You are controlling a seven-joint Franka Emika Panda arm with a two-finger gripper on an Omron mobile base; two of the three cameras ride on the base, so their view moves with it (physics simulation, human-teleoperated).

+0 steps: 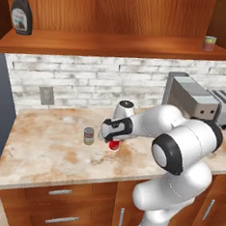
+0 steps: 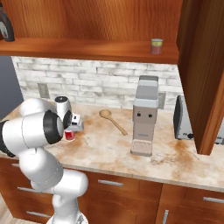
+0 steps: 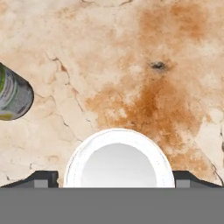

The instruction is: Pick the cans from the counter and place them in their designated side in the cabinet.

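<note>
Mottled beige stone counter [image 1: 49, 148]: small red tin can with silver top [image 3: 119, 159] stands upright between the wide-open gripper [image 3: 118, 178] tips, ungripped. Rigid, light, slick metal; clamp mid-wall. Olive-grey can [image 1: 88, 135] near.

You see two small cylindrical tins standing upright on the broad beige stone counter [image 1: 44, 147] with rusty-orange mottling. The olive-grey tin with the yellowish label [image 1: 88, 135] stands in the open, near the counter's middle, its silver top showing. Just to its right in the left base view stands the red tin with a white band [image 1: 114, 144]; the two are near each other but apart. From above, in the hand view, the red tin's pale round silver top [image 3: 119, 162] faces you, and the olive-grey one [image 3: 13, 94] lies off to the left edge. Above them runs the reddish-brown wooden cabinet [image 1: 116, 45], its long plank shelf backed by grained wood.
</note>
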